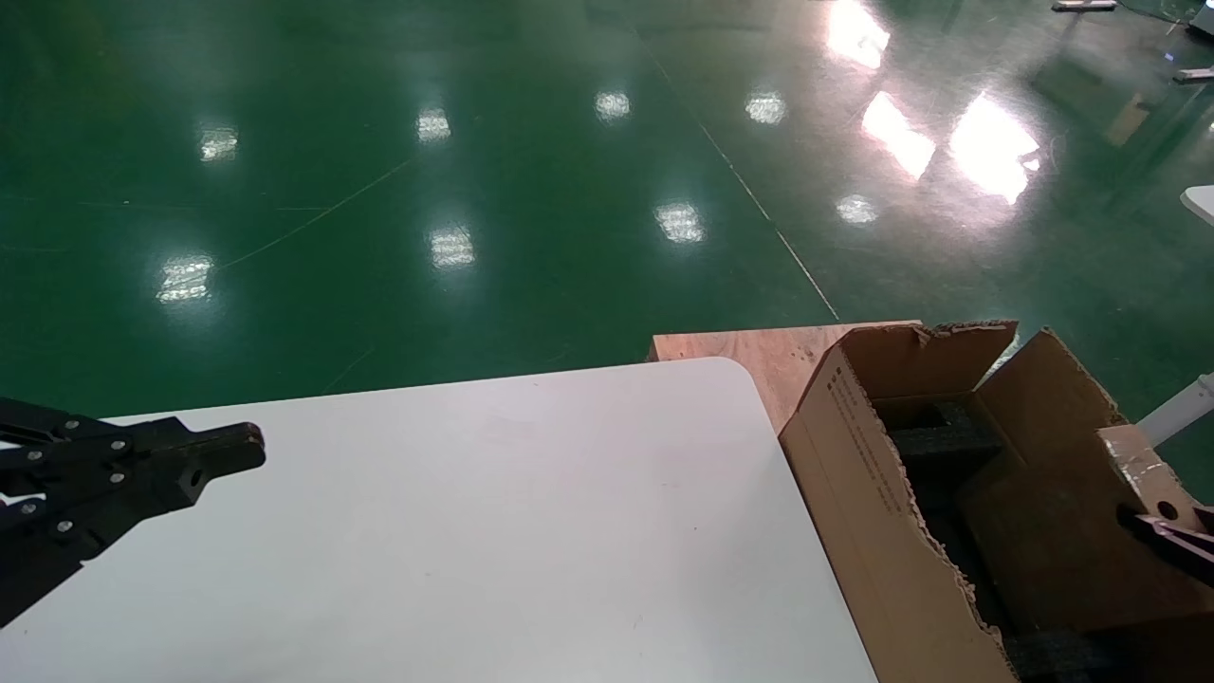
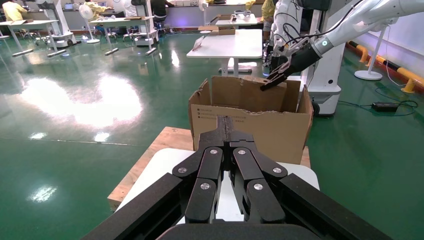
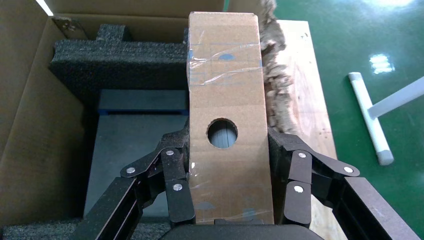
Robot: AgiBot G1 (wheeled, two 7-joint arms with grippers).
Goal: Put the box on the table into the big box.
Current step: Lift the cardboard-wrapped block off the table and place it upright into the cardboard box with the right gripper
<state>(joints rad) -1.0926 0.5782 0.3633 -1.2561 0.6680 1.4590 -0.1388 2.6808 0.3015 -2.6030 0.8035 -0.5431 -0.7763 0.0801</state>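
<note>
- right gripper (image 3: 231, 200) clamped on the small box (image 3: 226, 100), fingers (image 3: 175, 185) pressed to its two long sides, near the end closest to the wrist
- small box runs straight out ahead of the gripper, long axis in line with the fingers; face with the round hole and tape strips is turned toward the wrist camera
- held box is off the table, over the big box (image 3: 30, 115) opening, along the torn-edged wall; black foam (image 3: 115, 55) and a dark flat panel lie beneath and beyond the fingertips
- far end of small box points toward the far inner wall of the big box; whether it touches foam or wall can't tell
- judgement: next move turns on going down into the cavity while clearing the ragged wall beside the box
- head view: only the gripper tip (image 1: 1171, 536) and a corner of the small box (image 1: 1138, 470) show at the big box (image 1: 854, 474) rim
- left gripper (image 1: 228, 455) pinched closed, nothing in it, parked over the white table (image 1: 493, 531), well apart from the big box; right arm is the nearer one
- plywood board (image 1: 759, 351) sits under the big box, beyond the table corner
</note>
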